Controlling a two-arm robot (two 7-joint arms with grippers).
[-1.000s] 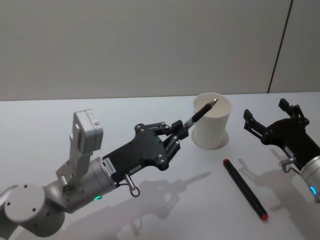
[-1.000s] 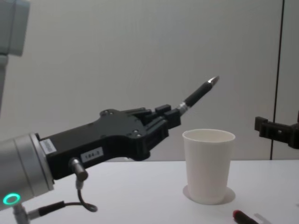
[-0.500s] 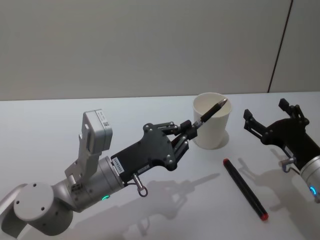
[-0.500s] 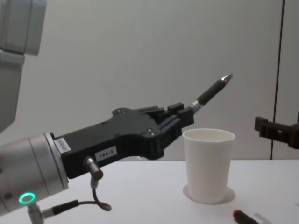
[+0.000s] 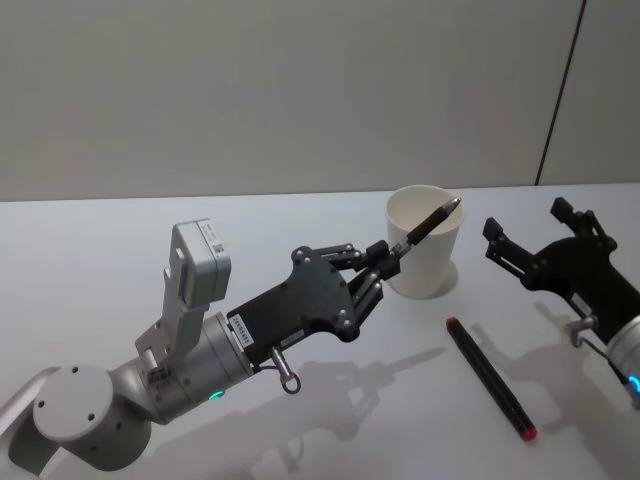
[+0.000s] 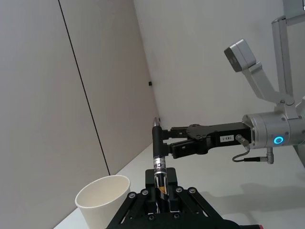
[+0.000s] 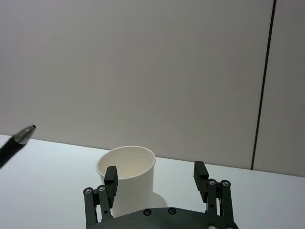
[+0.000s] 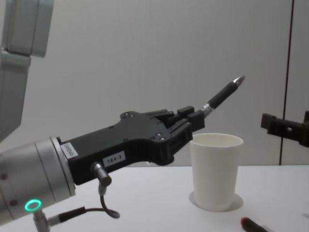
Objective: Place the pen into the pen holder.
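Observation:
My left gripper [image 5: 385, 258] is shut on a black pen [image 5: 425, 225] with a silver tip. The pen slants up and forward, and its tip hangs high on the near side of the pen holder [image 5: 430, 268], a white paper cup. From the chest, the pen [image 8: 222, 93] stands clear above the cup [image 8: 215, 171], with the left gripper [image 8: 193, 121] just left of the rim. In the left wrist view the pen [image 6: 157, 152] rises from between the fingers, beside the cup [image 6: 102, 200]. My right gripper [image 5: 524, 217] hovers open to the right of the cup, holding nothing.
A black marker with red ends [image 5: 490, 377] lies on the white table [image 5: 120, 250], right of the cup and in front of my right gripper. A plain wall runs close behind the table. The right wrist view looks over the open fingers at the cup [image 7: 128, 176].
My left arm has carried the pen forward and to the right, its tip still on the cup's near side. The right gripper has shifted slightly.

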